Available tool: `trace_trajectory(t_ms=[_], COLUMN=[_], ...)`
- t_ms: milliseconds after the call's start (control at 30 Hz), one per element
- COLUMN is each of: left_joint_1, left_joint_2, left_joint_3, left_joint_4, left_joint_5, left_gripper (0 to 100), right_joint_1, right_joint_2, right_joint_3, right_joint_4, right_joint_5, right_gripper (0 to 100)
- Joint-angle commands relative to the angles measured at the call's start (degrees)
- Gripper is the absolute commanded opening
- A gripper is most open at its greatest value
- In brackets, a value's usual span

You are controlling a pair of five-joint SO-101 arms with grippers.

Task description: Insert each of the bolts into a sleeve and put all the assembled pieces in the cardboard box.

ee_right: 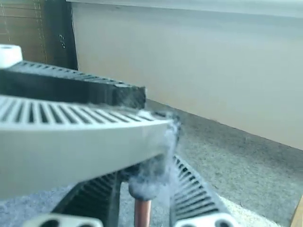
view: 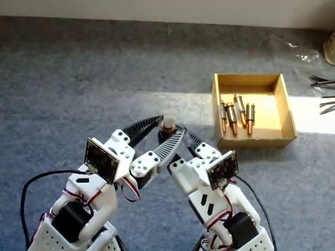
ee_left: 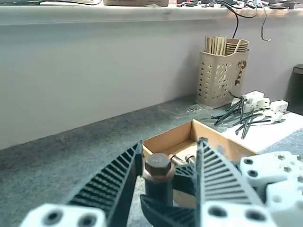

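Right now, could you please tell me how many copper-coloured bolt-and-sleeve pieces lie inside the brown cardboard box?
4, side by side on the floor of the brown cardboard box: first piece, second piece, third piece, fourth piece. The near wall might hide another.

You could read no text, number or sign anywhere, also not on the box (view: 256,140).

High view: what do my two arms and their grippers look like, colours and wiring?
The left arm and right arm are white moulded plastic with black motors and a square circuit board at each wrist. Fingers are black, ribbed, tapering. Red, white and black wires loop at the joints.
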Motion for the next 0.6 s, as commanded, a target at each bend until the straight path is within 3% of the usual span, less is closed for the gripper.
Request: trace_trajectory(t_ms=[0, 267, 433, 567], left_joint_1=[-0.13, -7.6, -7.78, -7.78], left_joint_2=[-0.66, -3.47, -10.68, -16.13], left_joint_3=[-2.77, -3.3, -0.04, 4.35], left_joint_4=[0.0, 0.26, 0.35, 0.35], left_joint_5=[-0.18, 0.18, -0.09, -0.18], left_gripper=[18, 17, 2, 1], right_joint_1=[0.66, 10.86, 14.37, 14.55], right_joint_2=[-0.57, -0.48, -0.31, 2.68], right_joint_3=[-3.56, -3.91, -4.62, -9.54], right_joint_4=[-0.04, 5.05, 9.8, 14.37], right_joint_5=[-0.18, -0.18, 2.02, 4.57], right_gripper=[0.5, 0.5, 0.5, 0.5])
